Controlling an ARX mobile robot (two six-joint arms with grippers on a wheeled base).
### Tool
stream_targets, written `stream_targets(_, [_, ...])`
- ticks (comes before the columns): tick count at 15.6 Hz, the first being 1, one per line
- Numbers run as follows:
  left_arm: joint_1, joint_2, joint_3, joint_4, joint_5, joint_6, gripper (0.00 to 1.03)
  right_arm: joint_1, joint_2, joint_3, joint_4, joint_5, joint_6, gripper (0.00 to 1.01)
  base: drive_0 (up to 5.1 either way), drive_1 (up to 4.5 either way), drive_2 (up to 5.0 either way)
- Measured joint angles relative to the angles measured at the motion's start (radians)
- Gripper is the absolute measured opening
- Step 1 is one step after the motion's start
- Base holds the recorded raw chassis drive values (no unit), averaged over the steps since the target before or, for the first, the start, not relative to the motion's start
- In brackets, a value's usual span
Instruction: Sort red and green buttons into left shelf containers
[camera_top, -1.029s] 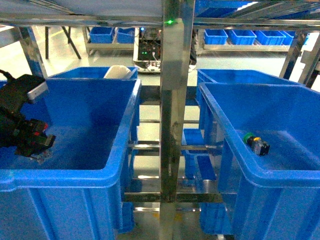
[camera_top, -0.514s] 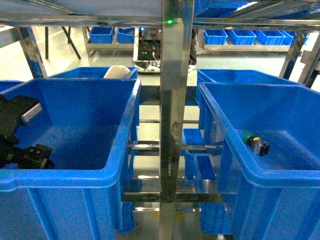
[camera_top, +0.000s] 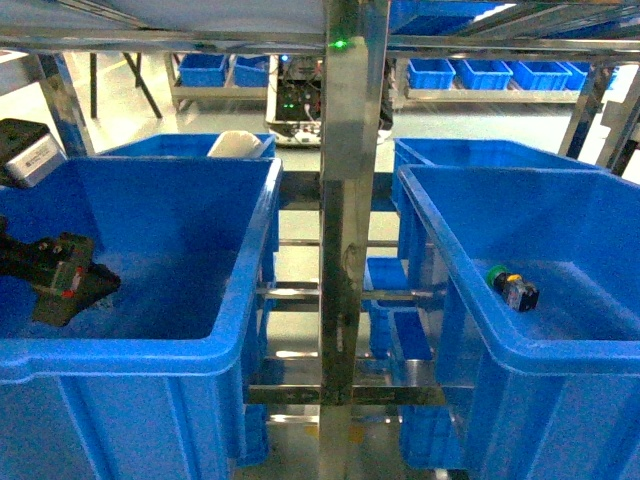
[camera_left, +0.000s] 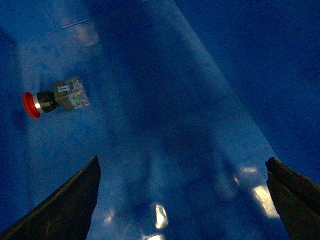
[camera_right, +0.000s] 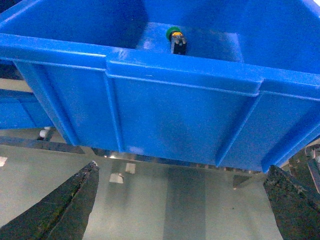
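Left wrist view shows the red button (camera_left: 55, 97) lying binned at ten o'clock, left gripper (camera_left: 182, 200) wide; the green button (camera_top: 512, 288) waits.

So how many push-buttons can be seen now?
2: the red button lies on the floor of the left bin; the green button lies in the right bin.

No text or label here is legible.

Steel shelf post (camera_top: 345, 200) at centre frame, pale glossy floor (camera_top: 180, 120) behind, small blue bins (camera_top: 485, 73) upper right.
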Motion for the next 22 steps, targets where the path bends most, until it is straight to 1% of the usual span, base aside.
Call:
stream_targets(2, [0.003, -0.126, -0.091, -0.003, 0.026, 0.016, 0.98, 0.000, 0.000, 0.000, 0.000, 0.000, 0.000, 0.98, 0.0, 0.00, 0.0])
stream_targets(3, [0.006, -0.177, -0.117, -0.011, 0.039, 0.016, 0.98, 0.000, 0.000, 0.000, 0.000, 0.000, 0.000, 0.98, 0.0, 0.00, 0.0])
stream_targets(4, [0.014, -0.233, -0.125, -0.034, 0.072, -0.004, 0.98, 0.000, 0.000, 0.000, 0.000, 0.000, 0.000, 0.98, 0.0, 0.00, 0.0])
stream_targets(5, [0.026, -0.317, -0.127, -0.043, 0.101, -0.040, 0.98, 0.000, 0.000, 0.000, 0.000, 0.000, 0.000, 0.98, 0.0, 0.00, 0.0])
stream_targets(7, [0.063, -0.548, -0.157, -0.087, 0.136, -0.137, 0.98, 0.000, 0.000, 0.000, 0.000, 0.000, 0.000, 0.98, 0.0, 0.00, 0.0])
stream_targets(8, [0.067, -0.665, -0.204, -0.116, 0.117, -0.169, 0.98, 0.000, 0.000, 0.000, 0.000, 0.000, 0.000, 0.98, 0.0, 0.00, 0.0])
stream_targets(9, [0.064, -0.766, -0.252, -0.169, 0.129, -0.210, 0.98, 0.000, 0.000, 0.000, 0.000, 0.000, 0.000, 0.98, 0.0, 0.00, 0.0])
stream_targets(10, [0.044, -0.892, -0.309, -0.227, 0.085, -0.246, 0.98, 0.000, 0.000, 0.000, 0.000, 0.000, 0.000, 0.98, 0.0, 0.00, 0.0])
stream_targets(11, [0.037, -1.017, -0.347, -0.282, 0.074, -0.294, 0.98, 0.000, 0.000, 0.000, 0.000, 0.000, 0.000, 0.98, 0.0, 0.00, 0.0])
stream_targets(12, [0.023, -1.117, -0.366, -0.294, 0.062, -0.358, 0.98, 0.000, 0.000, 0.000, 0.000, 0.000, 0.000, 0.98, 0.0, 0.00, 0.0])
stream_targets(13, [-0.014, -1.222, -0.383, -0.320, 0.013, -0.404, 0.98, 0.000, 0.000, 0.000, 0.000, 0.000, 0.000, 0.98, 0.0, 0.00, 0.0])
stream_targets(14, [-0.055, -1.316, -0.400, -0.362, -0.004, -0.444, 0.98, 0.000, 0.000, 0.000, 0.000, 0.000, 0.000, 0.98, 0.0, 0.00, 0.0])
stream_targets(15, [-0.089, -1.366, -0.405, -0.349, -0.027, -0.470, 0.98, 0.000, 0.000, 0.000, 0.000, 0.000, 0.000, 0.98, 0.0, 0.00, 0.0])
stream_targets(16, [-0.106, -1.382, -0.398, -0.335, -0.032, -0.483, 0.98, 0.000, 0.000, 0.000, 0.000, 0.000, 0.000, 0.98, 0.0, 0.00, 0.0])
stream_targets(18, [-0.106, -1.370, -0.400, -0.342, -0.041, -0.489, 0.98, 0.000, 0.000, 0.000, 0.000, 0.000, 0.000, 0.98, 0.0, 0.00, 0.0])
stream_targets(19, [-0.138, -1.435, -0.460, -0.212, -0.180, -0.434, 0.87, 0.003, 0.015, -0.031, 0.128, 0.006, 0.024, 0.96, 0.0, 0.00, 0.0])
stream_targets(20, [-0.073, -1.516, -0.533, -0.178, -0.225, -0.371, 0.75, 0.041, -0.003, -0.116, 0.377, 0.070, 0.106, 0.83, 0.0, 0.00, 0.0])
stream_targets(21, [-0.047, -1.547, -0.570, -0.159, -0.270, -0.347, 0.62, 0.095, -0.066, -0.120, 0.584, 0.120, 0.191, 0.70, 0.0, 0.00, 0.0])
stream_targets(22, [-0.056, -1.555, -0.599, -0.144, -0.246, -0.328, 0.49, 0.137, -0.198, -0.120, 0.568, 0.140, 0.238, 0.57, 0.0, 0.00, 0.0])
